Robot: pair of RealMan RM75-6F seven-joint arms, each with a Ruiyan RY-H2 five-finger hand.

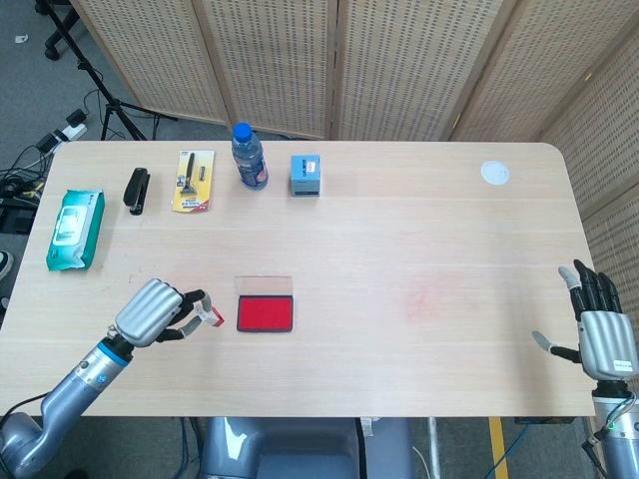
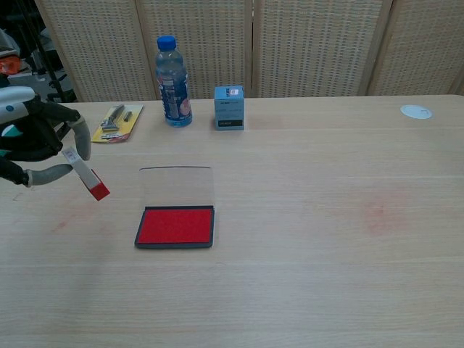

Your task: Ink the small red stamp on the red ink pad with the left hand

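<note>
Left hand: the left hand [image 1: 150, 312] [image 2: 32, 141] is seen above the near-left part of the tabletop [image 1: 419, 230] [image 2: 304, 290], to the left of the ink pad.
Left fingers: the fingers [image 2: 78, 138] are clenched around the white handle of the small red stamp, which is grasped between them.
Small red stamp: the small red stamp [image 1: 213, 316] [image 2: 91, 182] is held tilted, its red end pointed down and toward the pad; in the chest view it is seen raised off the wood, apart from the pad.
Red ink pad: the red ink pad [image 1: 265, 313] [image 2: 175, 226] is laid open on the tabletop, just right of the stamp, with its clear lid [image 1: 265, 284] [image 2: 177, 186] standing raised on the far side.
Right hand: the right hand [image 1: 599, 331] is seen only in the head view, at the near-right edge of the tabletop, held level.
Right fingers: nothing is held; they are released and spread.
Far row: a wet-wipes pack [image 1: 75, 229], a black stapler [image 1: 136, 190], a yellow carded razor [image 1: 194, 181] [image 2: 116, 122], a water bottle [image 1: 249, 156] [image 2: 172, 82] and a small blue box [image 1: 306, 176] [image 2: 230, 107] are set along the far-left side.
Far right: a white round lid [image 1: 494, 173] [image 2: 415, 112] is laid well apart from everything else.
</note>
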